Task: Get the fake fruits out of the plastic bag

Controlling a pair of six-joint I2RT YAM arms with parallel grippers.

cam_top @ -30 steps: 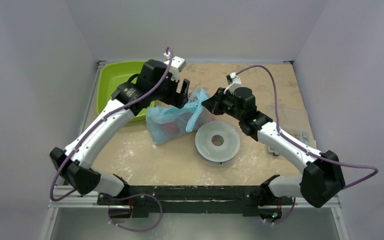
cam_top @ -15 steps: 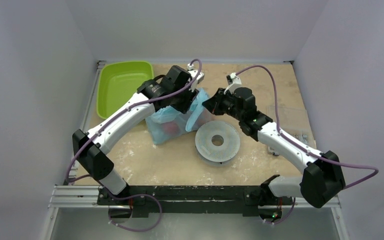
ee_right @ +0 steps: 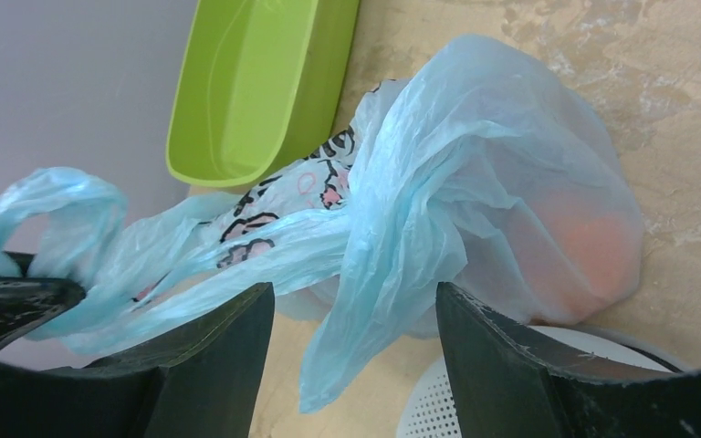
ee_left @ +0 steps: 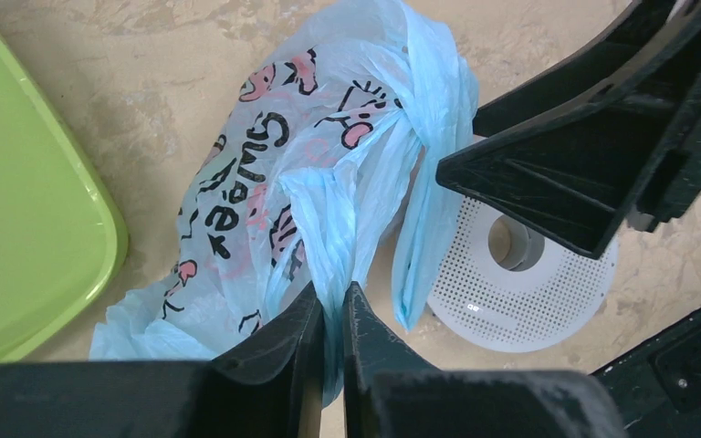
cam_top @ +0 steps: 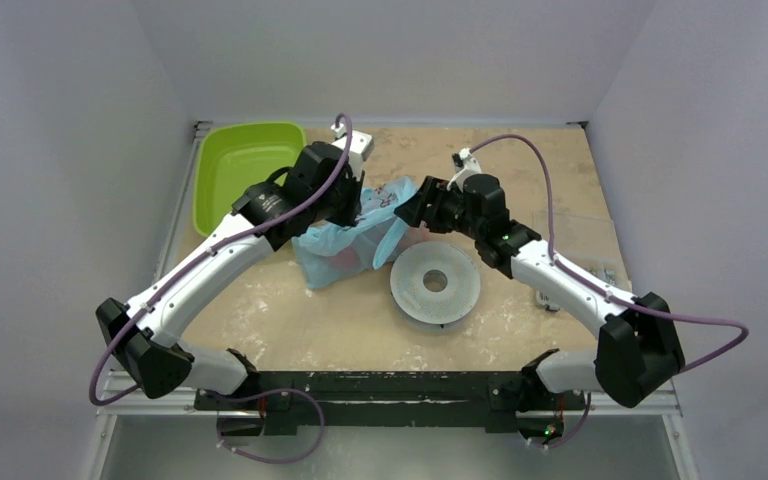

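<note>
Fake fruits (ee_right: 577, 248), glossy plastic, show only as an orange-red blur through the thin translucent light-blue plastic bag (cam_top: 348, 240) with its printed white panel; none are out yet. The bag lies on the beige table (cam_top: 310, 330) between the two arms, just beside the white perforated round disc (cam_top: 415, 292) and near the lime-green plastic tray (cam_top: 245, 170). Its long axis runs diagonally, with the bulging fruit end near-left and the handles far-right. Left gripper (ee_left: 331, 297): narrow, pinching a fold of bag film. Right gripper (ee_right: 354, 292): jaws wide, straddling a hanging twisted strip at the handle end, not clamped. Judgement: the right arm is nearer the mouth and should close on the opposing fold so the opening can be spread.
</note>
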